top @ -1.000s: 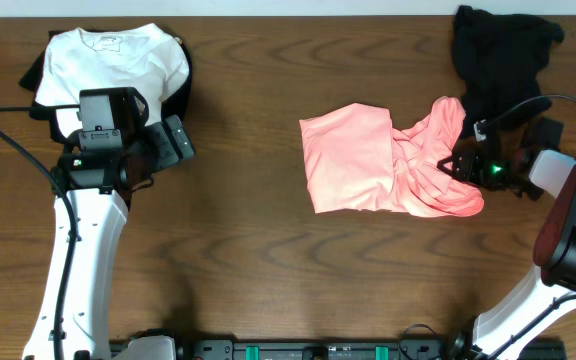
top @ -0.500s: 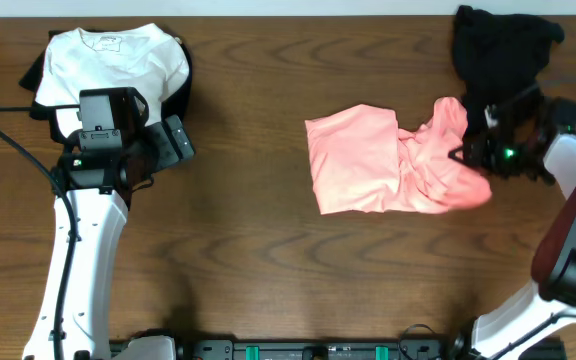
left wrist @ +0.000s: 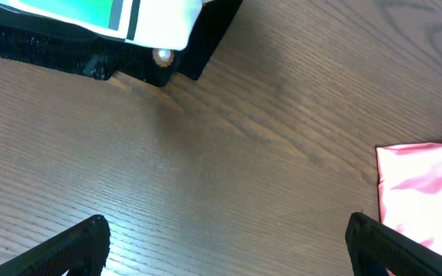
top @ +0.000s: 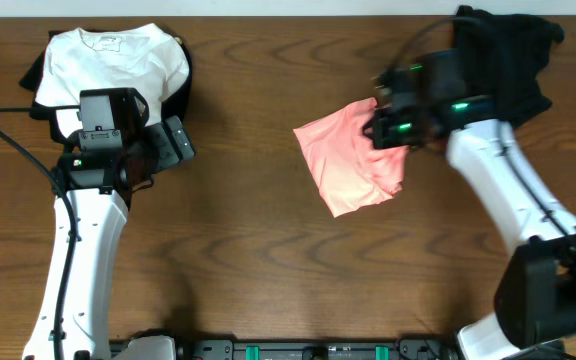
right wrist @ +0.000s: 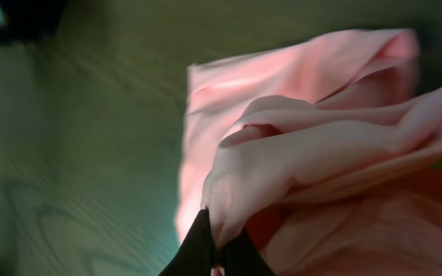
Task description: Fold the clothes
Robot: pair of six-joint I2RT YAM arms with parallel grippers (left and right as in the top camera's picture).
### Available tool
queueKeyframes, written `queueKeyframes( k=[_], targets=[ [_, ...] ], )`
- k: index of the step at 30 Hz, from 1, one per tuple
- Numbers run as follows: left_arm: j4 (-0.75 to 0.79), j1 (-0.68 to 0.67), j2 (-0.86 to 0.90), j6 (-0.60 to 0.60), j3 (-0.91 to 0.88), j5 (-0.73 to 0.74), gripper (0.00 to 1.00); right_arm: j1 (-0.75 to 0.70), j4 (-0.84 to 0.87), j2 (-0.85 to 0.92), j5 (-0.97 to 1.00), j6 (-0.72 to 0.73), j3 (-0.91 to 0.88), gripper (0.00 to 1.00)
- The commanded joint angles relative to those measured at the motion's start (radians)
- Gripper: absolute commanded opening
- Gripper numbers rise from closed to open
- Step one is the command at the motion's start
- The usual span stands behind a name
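Pink T-shirt (top: 348, 170): lay bunched on the counter (top: 258, 260), just left of the black garment heap (top: 503, 50) and a little nearer the robot. The side toward that heap was gathered up off the wood.
Handling (judged): light, limp cotton with no stiffness of its own. It would sag and trail from any single hold. It was not fragile and looked unlikely to slip between rubber tips.
Where to hold (judged): a hem corner or shoulder seam, taken as one flat layer, would serve a fold better than a bunched ridge.
Right gripper (right wrist: 219, 257): jaws pressed together on a rounded ridge of the pink cloth. The ridge rose straight from between the tips, and the rest of the shirt draped away from the heap. The overhead view was blurred here.
Left gripper (top: 175, 143): jaws spread wide and holding nothing, well to the left of the heap, beside the folded white T-shirt (top: 118, 55). The pink edge was well apart from it.
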Motion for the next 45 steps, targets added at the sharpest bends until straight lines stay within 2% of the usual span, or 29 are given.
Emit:
queueKeyframes(
  k=[1, 4, 5, 6, 7, 9, 10, 16, 26, 36, 40, 44, 45],
  targets=[
    [-0.003, 0.005, 0.003, -0.006, -0.005, -0.012, 0.98, 0.132, 0.001, 0.028, 0.175, 0.065, 0.013, 0.04],
    [-0.003, 0.005, 0.003, -0.006, -0.005, -0.012, 0.98, 0.219, -0.005, 0.067, 0.231, 0.065, 0.013, 0.11],
    [-0.003, 0.005, 0.003, -0.006, -0.005, -0.012, 0.98, 0.243, -0.009, 0.085, 0.254, 0.064, 0.013, 0.18],
    [-0.003, 0.005, 0.003, -0.006, -0.005, -0.012, 0.98, 0.261, -0.014, 0.098, 0.274, 0.064, 0.013, 0.35],
    [-0.003, 0.005, 0.003, -0.006, -0.005, -0.012, 0.98, 0.277, -0.021, 0.115, 0.294, 0.064, 0.013, 0.61],
    [-0.004, 0.005, 0.003, -0.005, -0.005, -0.012, 0.98, 0.291, -0.03, 0.134, 0.307, 0.064, 0.013, 0.91],
    [-0.004, 0.005, 0.003, -0.006, -0.005, -0.012, 0.98, 0.293, -0.035, 0.137, 0.311, 0.064, 0.013, 0.99],
    [-0.007, 0.005, 0.003, -0.006, -0.005, -0.012, 0.98, 0.256, -0.076, 0.126, 0.316, 0.064, 0.049, 0.99],
    [-0.018, 0.005, 0.003, -0.006, -0.005, -0.012, 0.98, 0.148, -0.262, 0.112, 0.311, 0.027, 0.277, 0.99],
    [-0.017, 0.005, 0.003, -0.005, -0.005, -0.013, 0.98, 0.034, -0.301, 0.118, 0.132, -0.048, 0.192, 0.98],
    [-0.016, 0.005, 0.003, -0.005, -0.005, -0.013, 0.98, 0.034, -0.249, 0.118, 0.05, -0.087, 0.144, 0.84],
    [-0.017, 0.005, 0.003, -0.005, -0.005, -0.013, 0.98, 0.037, -0.19, 0.118, 0.019, -0.086, 0.094, 0.54],
    [-0.018, 0.005, 0.003, -0.005, -0.005, -0.013, 0.98, 0.039, -0.181, 0.118, 0.016, -0.086, 0.079, 0.44]
  ],
)
